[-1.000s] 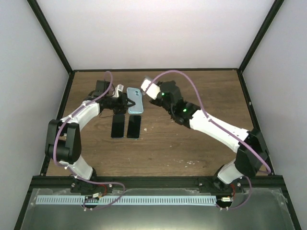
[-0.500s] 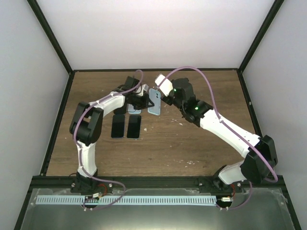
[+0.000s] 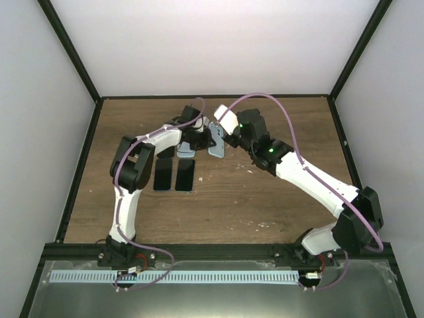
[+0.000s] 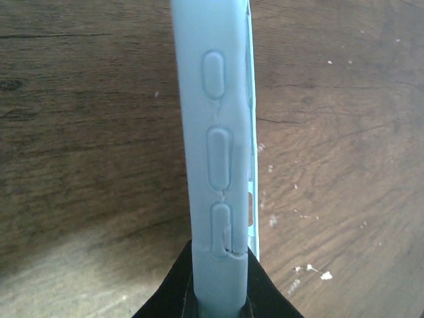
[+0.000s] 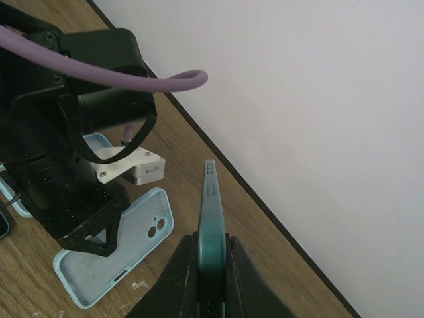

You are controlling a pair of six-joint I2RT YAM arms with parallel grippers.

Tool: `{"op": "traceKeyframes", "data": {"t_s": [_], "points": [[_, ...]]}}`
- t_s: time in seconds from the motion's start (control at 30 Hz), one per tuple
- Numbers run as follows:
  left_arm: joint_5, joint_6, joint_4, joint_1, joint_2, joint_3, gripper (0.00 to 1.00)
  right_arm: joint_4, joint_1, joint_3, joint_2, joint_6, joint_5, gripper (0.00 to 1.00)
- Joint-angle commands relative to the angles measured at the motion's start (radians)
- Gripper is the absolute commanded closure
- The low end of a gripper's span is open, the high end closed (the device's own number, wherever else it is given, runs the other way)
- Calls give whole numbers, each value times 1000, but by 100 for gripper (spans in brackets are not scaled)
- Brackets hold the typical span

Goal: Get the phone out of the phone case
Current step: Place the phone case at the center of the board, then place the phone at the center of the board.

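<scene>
My left gripper (image 4: 220,265) is shut on the lower end of a light-blue phone case (image 4: 215,132), held on edge with its side buttons facing the camera. My right gripper (image 5: 212,242) is shut on a teal-blue phone (image 5: 211,205), seen edge-on and pointing at the back wall. In the right wrist view the case (image 5: 126,255) shows its inside and camera cutout, with nothing in it, next to the left gripper's black fingers (image 5: 86,232). In the top view both grippers meet at the table's back middle, left (image 3: 199,139) and right (image 3: 223,138), with the case (image 3: 215,144) between them.
Two black phones (image 3: 162,175) (image 3: 185,175) lie side by side on the wooden table in front of the left gripper. Another light-blue case (image 5: 99,141) lies under and left of the left gripper. The black frame rail (image 5: 265,205) and white back wall are close behind.
The left arm swung from the table's left toward the middle. The blue phone and case shifted right. The right gripper also moved slightly right.
</scene>
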Motion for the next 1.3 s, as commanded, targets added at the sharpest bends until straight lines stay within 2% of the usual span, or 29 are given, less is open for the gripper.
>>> {"op": "traceKeyframes", "data": {"t_s": [0.0,0.07,0.17,0.27,0.33,0.43,0.63,0.83,1.07,1.27], "points": [[-40,-19,-4,-10,46,49,93,44,-6,22,-3,11,-2,99],[-69,-22,-7,-12,53,52,84,42,-7,23,0,13,-4,99],[-97,-23,-25,-13,48,49,62,41,-6,23,5,12,-4,99],[-132,-16,-36,-13,11,30,50,44,-6,23,5,9,-5,99],[-149,-14,-36,-13,-21,12,34,45,-6,24,9,6,-5,99],[-167,-3,-36,-11,-79,-13,2,52,-6,28,12,-4,-1,99],[-158,4,-13,30,-216,-83,0,94,-6,21,14,-50,23,99],[9,-65,90,148,-373,-173,0,224,0,-35,21,-163,89,99],[269,-174,256,212,-522,-280,1,530,54,-174,43,-358,210,99],[413,-349,391,208,-556,-366,7,832,139,-301,74,-549,279,99]]}}
